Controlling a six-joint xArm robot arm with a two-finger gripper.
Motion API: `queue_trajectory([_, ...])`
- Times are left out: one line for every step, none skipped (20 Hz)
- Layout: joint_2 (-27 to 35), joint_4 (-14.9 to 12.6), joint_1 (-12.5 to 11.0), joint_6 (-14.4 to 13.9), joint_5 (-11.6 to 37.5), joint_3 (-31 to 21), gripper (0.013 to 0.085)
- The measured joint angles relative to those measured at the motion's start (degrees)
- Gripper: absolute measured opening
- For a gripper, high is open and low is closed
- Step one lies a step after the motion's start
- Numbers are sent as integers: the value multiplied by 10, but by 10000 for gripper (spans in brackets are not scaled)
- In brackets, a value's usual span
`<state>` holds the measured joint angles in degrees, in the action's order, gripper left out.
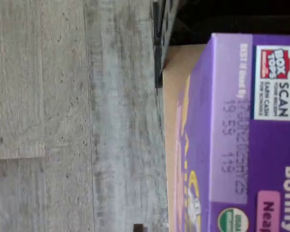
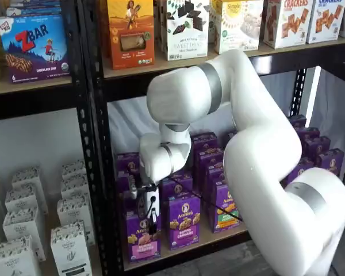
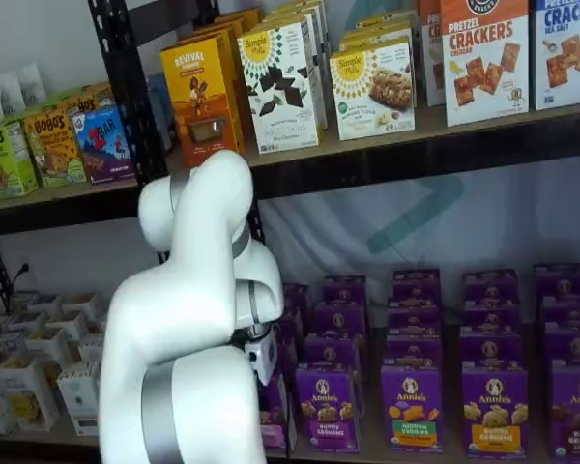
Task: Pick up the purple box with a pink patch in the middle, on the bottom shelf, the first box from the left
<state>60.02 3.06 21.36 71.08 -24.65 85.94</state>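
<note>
Directly under the gripper stands the purple box, at the front left end of the bottom shelf, just beside the black upright. One black finger hangs down across the box's upper front, touching or nearly so. The other finger does not show, but the jaws are apart, not clamped on the box. The pink band low on the box front is readable. In the other shelf view the white arm covers the left part of the box, leaving its right part in view below the gripper's white body. The wrist view shows the box top close up and turned sideways, with a date stamp and a Box Tops mark. Its front face is a blurred strip, and the far end runs out of the picture. Grey floor lies beyond the shelf edge. To the right of the jaws, four more purple boxes stand in the front row. The arm hides the rows behind them, so no full count is possible.
</note>
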Motion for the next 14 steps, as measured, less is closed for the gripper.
queue_trajectory([0,1,0,1,-4,1,650])
queue_trajectory([0,3,0,2,-4,1,650])
queue_trajectory([-1,3,0,3,0,-1,650])
queue_trajectory([-1,4,0,3,2,-2,650])
queue_trajectory([-1,4,1,3,2,-2,650])
queue_trajectory([-2,4,1,3,2,-2,650])
queue_trajectory([-2,4,1,3,4,-3,650])
queue_trajectory([-2,5,1,3,6,-4,650])
queue_trajectory([-2,6,1,5,7,-5,650])
queue_trajectory([-2,8,1,7,8,-5,610])
queue_trajectory([-3,10,1,8,8,-6,610])
queue_trajectory([-3,10,1,8,9,-6,570])
queue_trajectory([-3,10,1,9,9,-6,570])
queue_trajectory([-3,10,0,9,7,-6,530])
